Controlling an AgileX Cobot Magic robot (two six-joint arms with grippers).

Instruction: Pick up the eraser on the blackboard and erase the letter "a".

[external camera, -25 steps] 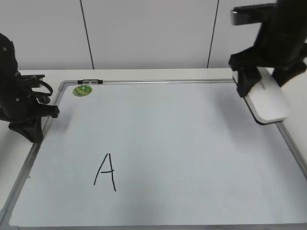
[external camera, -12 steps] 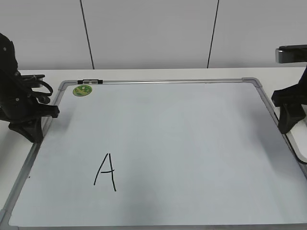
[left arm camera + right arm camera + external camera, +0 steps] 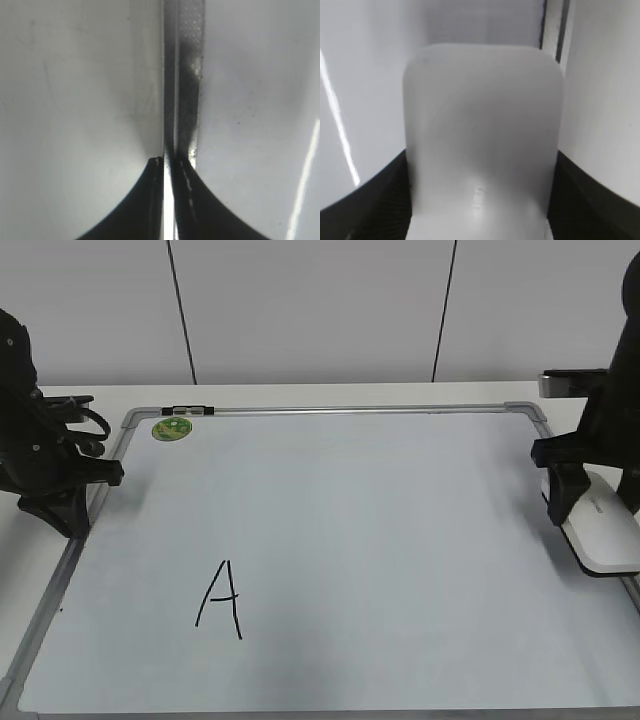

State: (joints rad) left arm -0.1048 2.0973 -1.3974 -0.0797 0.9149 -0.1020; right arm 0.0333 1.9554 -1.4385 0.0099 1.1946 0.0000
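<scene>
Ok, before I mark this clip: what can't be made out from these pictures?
- Eraser underside: exterior view, faces down, so contact with the blackboard is unclear.
- Right gripper fingertips: right wrist view, hidden by the blurred eraser and cut by the bottom edge.
- Small "a": no view shows it; only the capital A.
- Green sticker print: too small.

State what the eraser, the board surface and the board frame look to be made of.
Eraser: likely smooth white plastic; the right wrist view shows a rounded, matte shell.
Board surface: glossy white dry-erase coating, streaked with light reflections.
Frame: seemingly metal, thin silver-grey strips with a dull sheen.
</scene>
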